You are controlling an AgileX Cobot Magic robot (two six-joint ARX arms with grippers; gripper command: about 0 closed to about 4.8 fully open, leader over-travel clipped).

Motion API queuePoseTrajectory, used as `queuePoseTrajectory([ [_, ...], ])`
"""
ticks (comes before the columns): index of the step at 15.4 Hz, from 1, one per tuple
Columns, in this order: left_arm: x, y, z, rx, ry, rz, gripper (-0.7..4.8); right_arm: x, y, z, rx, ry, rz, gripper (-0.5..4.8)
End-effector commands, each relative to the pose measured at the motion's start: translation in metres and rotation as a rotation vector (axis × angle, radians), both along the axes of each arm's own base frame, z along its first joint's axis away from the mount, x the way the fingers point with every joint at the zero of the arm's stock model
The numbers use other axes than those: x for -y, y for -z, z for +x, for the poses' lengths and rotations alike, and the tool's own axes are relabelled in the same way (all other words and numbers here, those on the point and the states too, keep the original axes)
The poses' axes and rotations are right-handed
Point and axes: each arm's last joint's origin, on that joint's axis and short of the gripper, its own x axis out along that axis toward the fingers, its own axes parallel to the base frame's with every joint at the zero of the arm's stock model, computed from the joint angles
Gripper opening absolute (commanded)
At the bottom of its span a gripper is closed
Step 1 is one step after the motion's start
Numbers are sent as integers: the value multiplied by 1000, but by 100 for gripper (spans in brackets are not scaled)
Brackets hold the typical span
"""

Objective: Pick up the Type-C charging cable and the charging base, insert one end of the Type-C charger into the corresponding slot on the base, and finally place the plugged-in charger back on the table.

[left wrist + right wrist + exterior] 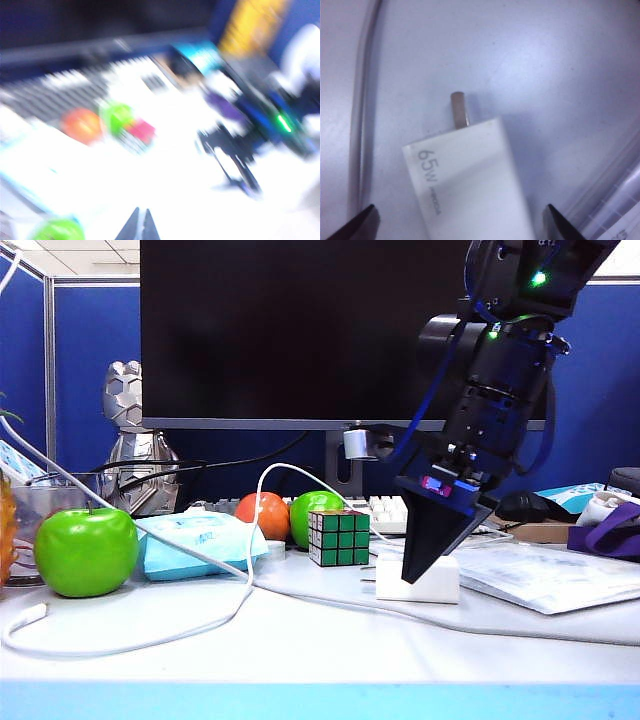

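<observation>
While the right pincer (457,222) stands spread over the charging base (418,580), a fingertip on either side and neither touching, the base lies flat on the white bench (320,645) toward its right half, prong (460,110) level. Type-C charging cable (120,645) loops along the light-blue front edge at the left. Left pincer (138,227) is pressed together above the bench, its view blurred; a dark monitor (300,330) and blue partitions (90,350) stand behind.

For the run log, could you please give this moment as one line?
right claw: open, astride charging base | left claw: shut, empty | base on table
</observation>
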Motion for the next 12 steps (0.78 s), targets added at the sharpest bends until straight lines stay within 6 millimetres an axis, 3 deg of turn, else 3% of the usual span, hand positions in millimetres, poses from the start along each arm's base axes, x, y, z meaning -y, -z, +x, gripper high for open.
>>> queuePoseTrajectory([
  [1, 8, 8, -7, -16, 82, 101, -5, -3, -2, -1, 15, -5, -21, 322],
  [2, 12, 8, -7, -13, 99, 104, -5, -4, -2, -2, 16, -5, -30, 138],
  [3, 14, 7, -7, -7, 115, 104, -5, -6, -1, -3, 15, -8, -30, 29],
  [5, 15, 6, -7, -1, 119, 101, -5, -9, -2, -5, 4, 29, -29, 7],
  [7, 15, 6, -7, -1, 118, 101, -5, -15, -28, 0, -210, 461, 117, 8],
  [9, 15, 6, -7, -2, 118, 101, -5, -20, -52, 6, -350, 672, 253, 8],
  [12, 15, 6, -7, -2, 121, 99, -5, -24, -56, 11, -502, 942, 389, 8],
])
